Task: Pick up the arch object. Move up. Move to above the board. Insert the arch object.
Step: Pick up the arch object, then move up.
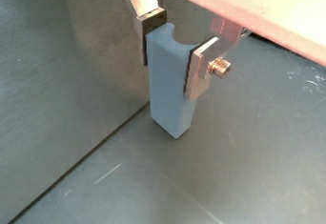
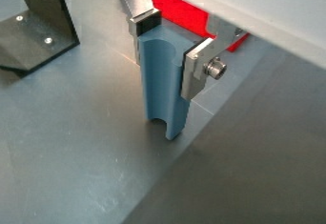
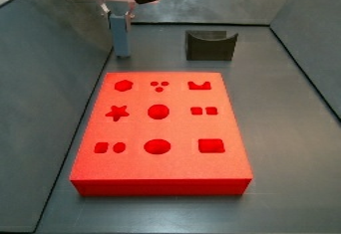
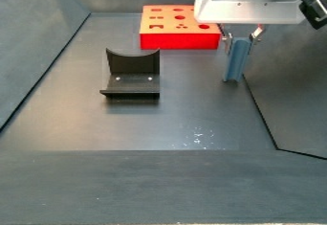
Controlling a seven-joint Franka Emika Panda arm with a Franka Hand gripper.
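The gripper is standing beside the far end of the board, with its flat silver fingers clamping the arch object near its upper end. In both wrist views the dark pads are pressing on the two opposite side faces of the pale blue-grey block, and the block is hanging upright between them with its notched end pointing down. Whether that lower end is touching the grey floor or just clearing it is not something the pictures are settling; in a side view the arch object is reaching down very close to the floor, just beside the red board.

Judging from its look, the piece is handling as a light, stiff, smooth-faced block, probably plastic, so it is not likely to bend or crush under the jaws, but the smooth faces could be letting it swivel or slide if the grip is loose. Holding it high, as now, is leaving the notched end free for the recess, though a long free length is making any tilt matter more. The fixture is sitting well apart, out on the floor
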